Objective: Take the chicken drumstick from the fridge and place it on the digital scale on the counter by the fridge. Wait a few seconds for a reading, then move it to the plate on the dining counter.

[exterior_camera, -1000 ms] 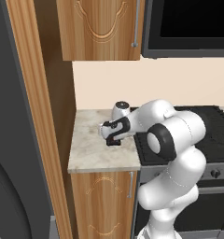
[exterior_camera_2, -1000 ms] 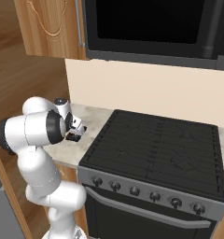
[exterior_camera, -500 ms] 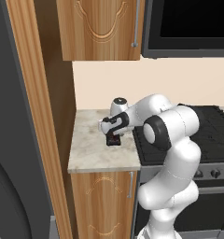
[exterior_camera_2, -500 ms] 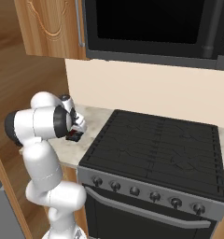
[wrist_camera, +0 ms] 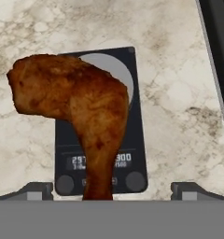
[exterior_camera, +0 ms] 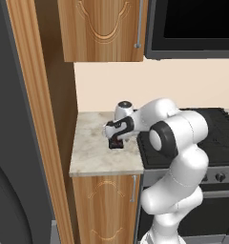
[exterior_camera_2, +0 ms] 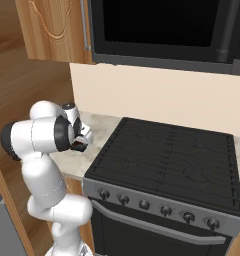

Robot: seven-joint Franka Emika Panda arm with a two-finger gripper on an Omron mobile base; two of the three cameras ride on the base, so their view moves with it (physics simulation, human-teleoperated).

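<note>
The chicken drumstick (wrist_camera: 81, 107) lies on the digital scale (wrist_camera: 136, 140), thick end to the upper left, thin end pointing toward me. The scale's display is lit with digits. My gripper (wrist_camera: 112, 189) hovers just above it, open, its fingertips (wrist_camera: 37, 189) far apart on either side of the thin end and not touching the meat. In the left base view my gripper (exterior_camera: 115, 139) points down over the black scale (exterior_camera: 117, 145) on the counter (exterior_camera: 95, 155). The right base view has the gripper (exterior_camera_2: 81, 145) at the counter's edge beside the stove. The fridge (exterior_camera: 11, 143) stands at far left.
A black stove (exterior_camera_2: 167, 155) adjoins the counter on the right. A tall wooden panel (exterior_camera: 40, 119) separates counter and fridge. An upper wooden cabinet (exterior_camera: 102, 28) and a dark microwave (exterior_camera_2: 167, 25) hang overhead. Bare marbled top lies left of the scale.
The arm's elbow and upper links have risen and swung inward, while the hand has stayed over the scale.
</note>
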